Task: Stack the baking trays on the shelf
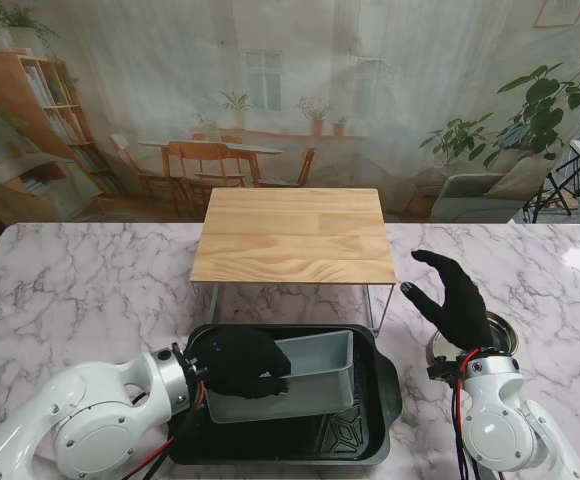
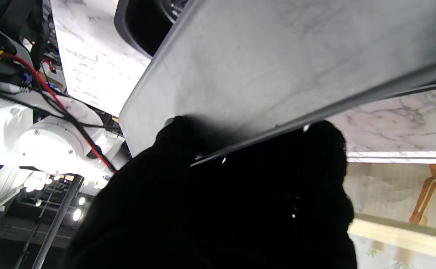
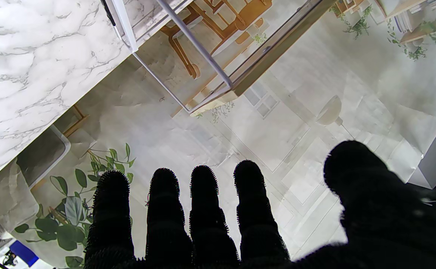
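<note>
One grey tray [image 1: 310, 375] in left hand [image 1: 240, 362], tilted

marble table [image 1: 70, 290] | on it: wooden shelf [image 1: 292, 235], black tray [image 1: 385, 400], round dish [image 1: 505, 335]

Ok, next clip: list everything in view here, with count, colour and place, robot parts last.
Shelf: one, light wood top on thin metal legs, mid table, farther from me.
Grey tray: one, grey, tilted, held over the black tray.
Black tray: one, black, on the table nearer to me, in front of the shelf.
Round dish: one, metallic, right of the black tray, mostly hidden by the right hand.
Table: one, white marble.
Left hand: black glove, shut on the grey tray's left end.
Right hand: black glove, open, raised right of the shelf, holding nothing.
</note>
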You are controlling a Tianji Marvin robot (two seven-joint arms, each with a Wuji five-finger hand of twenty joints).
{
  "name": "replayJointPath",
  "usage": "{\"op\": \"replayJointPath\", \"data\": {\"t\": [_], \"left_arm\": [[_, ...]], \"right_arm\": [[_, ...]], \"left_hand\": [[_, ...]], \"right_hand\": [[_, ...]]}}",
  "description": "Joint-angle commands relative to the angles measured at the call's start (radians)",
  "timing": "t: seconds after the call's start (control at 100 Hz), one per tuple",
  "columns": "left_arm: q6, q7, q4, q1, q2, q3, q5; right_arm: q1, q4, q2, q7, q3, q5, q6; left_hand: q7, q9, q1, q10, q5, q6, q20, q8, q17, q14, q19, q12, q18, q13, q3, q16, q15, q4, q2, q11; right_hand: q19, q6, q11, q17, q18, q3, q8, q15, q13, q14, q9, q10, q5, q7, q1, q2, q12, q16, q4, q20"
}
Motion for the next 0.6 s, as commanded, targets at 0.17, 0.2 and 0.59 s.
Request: {"op": "replayJointPath", "data": {"t": [0.17, 0.2, 0.59], "left_arm": [[0.038, -0.022, 0.068, -0.067, 0.0, 0.065, 0.024], [0.042, -0.023, 0.076, -0.074, 0.0, 0.072, 0.024], [0.078, -0.053, 0.158, -0.143, 0.008, 0.16, 0.02]], "right_arm": [[-0.005, -0.002, -0.003, 0.004, -0.002, 0.002, 0.012], [-0.005, -0.002, -0.003, 0.005, -0.002, 0.003, 0.015], [0.001, 0.0, -0.003, 0.006, -0.008, 0.002, 0.022]], "left_hand": [[0.085, 0.022, 0.177, -0.03, 0.118, -0.15, 0.0, 0.017, 0.01, 0.024, 0.038, 0.015, -0.018, 0.016, 0.32, 0.011, 0.026, 0.129, 0.144, 0.017], [0.085, 0.022, 0.177, -0.038, 0.118, -0.149, 0.0, 0.017, 0.01, 0.024, 0.038, 0.016, -0.019, 0.015, 0.32, 0.011, 0.025, 0.129, 0.144, 0.018], [0.085, 0.017, 0.183, -0.058, 0.114, -0.155, -0.002, 0.018, 0.002, 0.019, 0.03, 0.017, -0.028, 0.008, 0.305, 0.015, 0.017, 0.131, 0.149, 0.024]], "right_hand": [[-0.017, -0.025, 0.018, -0.011, 0.003, -0.01, -0.002, -0.034, 0.001, -0.015, 0.012, -0.004, 0.009, 0.006, -0.025, 0.022, 0.009, 0.001, -0.021, 0.015], [-0.017, -0.025, 0.018, -0.011, 0.003, -0.01, -0.002, -0.034, 0.001, -0.014, 0.012, -0.003, 0.009, 0.006, -0.025, 0.022, 0.009, 0.001, -0.021, 0.015], [-0.018, -0.025, 0.018, -0.011, 0.004, -0.01, -0.002, -0.033, 0.001, -0.016, 0.011, -0.004, 0.009, 0.007, -0.024, 0.023, 0.009, 0.001, -0.021, 0.015]]}}
